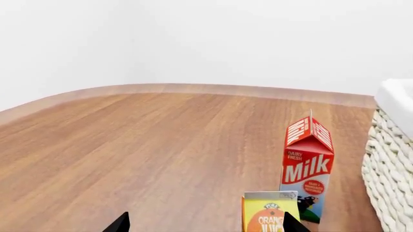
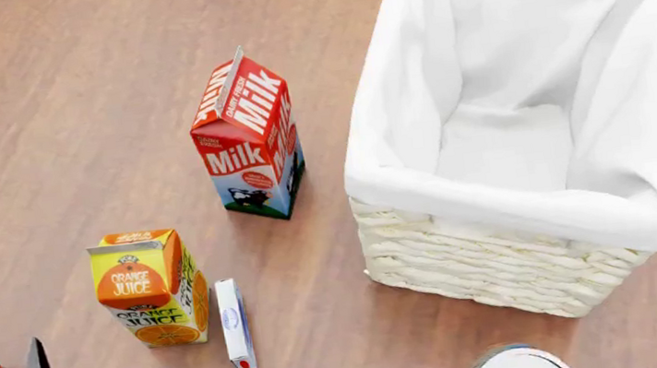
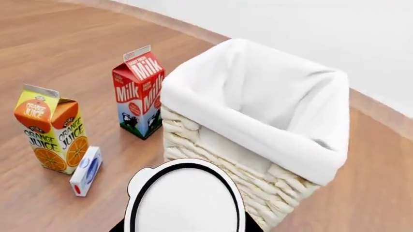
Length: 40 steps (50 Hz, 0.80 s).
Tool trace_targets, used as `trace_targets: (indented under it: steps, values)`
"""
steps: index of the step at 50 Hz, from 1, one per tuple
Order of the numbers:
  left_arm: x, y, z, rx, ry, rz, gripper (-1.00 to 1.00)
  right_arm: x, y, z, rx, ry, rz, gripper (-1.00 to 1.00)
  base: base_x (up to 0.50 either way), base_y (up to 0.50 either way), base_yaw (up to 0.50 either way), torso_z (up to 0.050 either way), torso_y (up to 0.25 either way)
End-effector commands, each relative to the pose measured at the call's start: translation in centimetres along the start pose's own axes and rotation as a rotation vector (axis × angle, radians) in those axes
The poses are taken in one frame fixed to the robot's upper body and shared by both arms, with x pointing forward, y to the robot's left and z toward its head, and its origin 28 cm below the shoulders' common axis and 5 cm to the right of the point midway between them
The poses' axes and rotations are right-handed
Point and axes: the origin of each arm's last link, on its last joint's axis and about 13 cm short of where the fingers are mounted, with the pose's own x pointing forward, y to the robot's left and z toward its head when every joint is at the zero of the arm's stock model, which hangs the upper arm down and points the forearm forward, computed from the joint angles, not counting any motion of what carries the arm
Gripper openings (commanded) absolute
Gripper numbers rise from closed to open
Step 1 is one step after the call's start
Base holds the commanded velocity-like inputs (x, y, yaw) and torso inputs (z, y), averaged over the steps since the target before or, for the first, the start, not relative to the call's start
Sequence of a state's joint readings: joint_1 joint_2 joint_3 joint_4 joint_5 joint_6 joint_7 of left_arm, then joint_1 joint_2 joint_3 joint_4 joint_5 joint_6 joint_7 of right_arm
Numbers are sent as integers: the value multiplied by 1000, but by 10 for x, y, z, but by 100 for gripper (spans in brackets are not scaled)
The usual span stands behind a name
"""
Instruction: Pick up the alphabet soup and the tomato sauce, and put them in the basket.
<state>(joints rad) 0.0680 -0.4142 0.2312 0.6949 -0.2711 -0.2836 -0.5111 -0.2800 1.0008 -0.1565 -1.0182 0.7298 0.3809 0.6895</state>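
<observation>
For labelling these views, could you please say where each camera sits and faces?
Left wrist: low, facing across the floor at the milk carton; tips of the open left pincer show.
Head: high, looking down at the basket; left pincer tip shows.
Right wrist: behind the can in the right pincer, facing the basket.
All share milk carton and basket.

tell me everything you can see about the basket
The basket is large and square, with cream-white woven wicker walls and a white cloth lining folded over its rim. It stands upright and open on the wooden floor, and what shows of its inside holds nothing. The milk carton stands close beside it, apart from it. In the right wrist view a can's silvery-white top shows close to the camera, the can held in the right pincer, outside the basket.
</observation>
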Motion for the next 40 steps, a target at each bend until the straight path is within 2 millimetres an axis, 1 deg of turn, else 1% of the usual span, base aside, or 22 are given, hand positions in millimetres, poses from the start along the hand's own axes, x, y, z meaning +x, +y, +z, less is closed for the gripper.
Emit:
trace_targets:
  steps: [1,12,19,22,25,33,40]
  values:
    - [2,0,0,-45,6,-32,100,5,-15,25,-64,-91,-55,-100,0,0,0,0,0]
    - [1,-3,-1,-44,11,-43,100,8,-26,41,-90,-125,-91,-100,0,0,0,0,0]
    - [1,-2,-1,-46,11,-40,100,15,-34,50,-96,-136,-108,-100,0,0,0,0,2]
    - [2,-2,-2,-40,12,-38,100,19,-38,55,-87,-140,-112,-100,0,0,1,0,0]
    - [2,-2,-3,-42,12,-38,100,27,-46,64,-84,-150,-123,-100,0,0,0,0,0]
    - [3,-1,-2,-38,12,-32,100,37,-54,80,-100,-174,-134,-100,0,0,0,0,0]
    - [3,-1,-4,-39,14,-34,100,54,-64,94,-100,-175,-125,-100,0,0,0,0,0]
